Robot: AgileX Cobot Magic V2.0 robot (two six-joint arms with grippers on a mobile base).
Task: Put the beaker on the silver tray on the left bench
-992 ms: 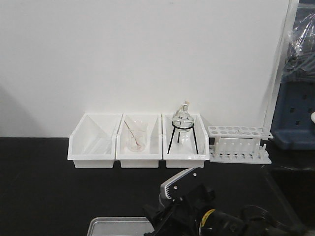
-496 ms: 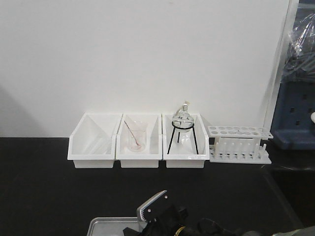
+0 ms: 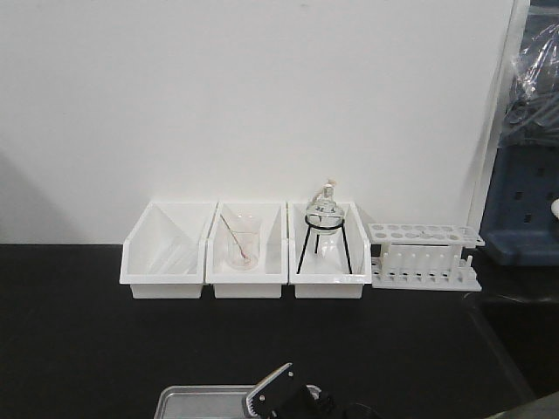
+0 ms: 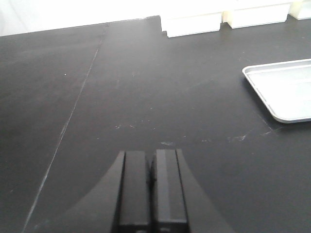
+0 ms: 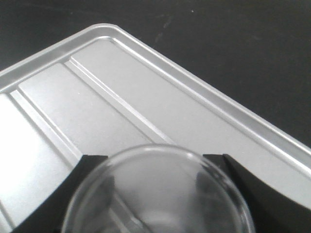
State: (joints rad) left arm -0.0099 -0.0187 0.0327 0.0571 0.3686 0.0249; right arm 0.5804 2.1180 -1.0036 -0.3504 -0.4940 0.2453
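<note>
Glass beaker [image 5: 158,194] gripped between right end effector [image 5: 155,204] fingers above silver tray [image 5: 97,111]; left end effector [image 4: 151,187] closed, empty.

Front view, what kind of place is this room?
Most likely a chemistry lab: a round flask on a black tripod stand, a white test tube rack and a beaker with a thin reddish rod line a black bench along the wall.

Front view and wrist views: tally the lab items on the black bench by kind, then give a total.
White bins: 3
Glass beakers: 2, one with a thin reddish rod in the middle bin, one clear beaker in the right claw
Round flask on black tripod: 1
White test-tube rack: 1
Silver tray: 1
Total: 8
</note>
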